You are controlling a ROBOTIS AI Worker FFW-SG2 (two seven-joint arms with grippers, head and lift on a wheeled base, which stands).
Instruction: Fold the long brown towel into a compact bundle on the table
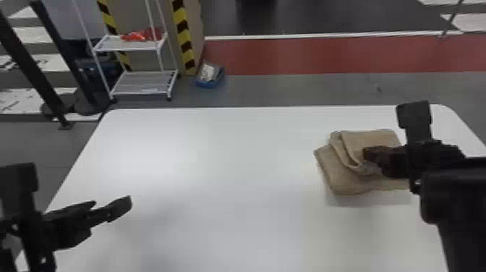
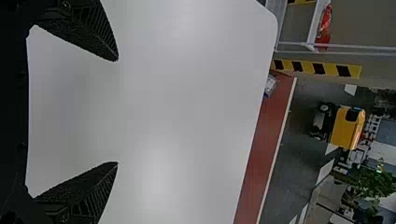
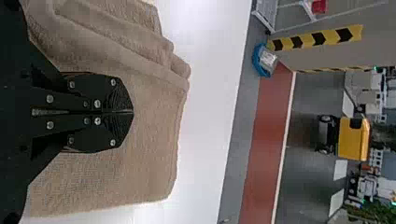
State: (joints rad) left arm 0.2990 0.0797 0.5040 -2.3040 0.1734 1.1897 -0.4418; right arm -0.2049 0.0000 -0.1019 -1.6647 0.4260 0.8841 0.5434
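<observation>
- The brown towel [image 1: 336, 173] lies on the white table [image 1: 217, 162], on its right side, folded into several layers with uneven edges
- A smaller folded part sits on top of a wider layer, which shows beneath it toward the table's left and near sides; the upper folds bulge a little
- The right claw [image 1: 366, 154] is over the towel, clenched, its two fingers [image 3: 114, 133] side by side with their tips together; whether any cloth is pinched between them I cannot tell
- The left claw [image 1: 110, 217] is released, with its fingers [image 2: 91, 189] spread wide and the bare tabletop showing between them; it is over the near left part of the table, well apart from the towel
- Past the table, a white rack [image 1: 141, 83] with something red [image 1: 143, 35] on its upper shelf stands by a black-and-yellow striped post [image 1: 185, 45]
- A blue box [image 1: 209, 84] is on the floor near that post
</observation>
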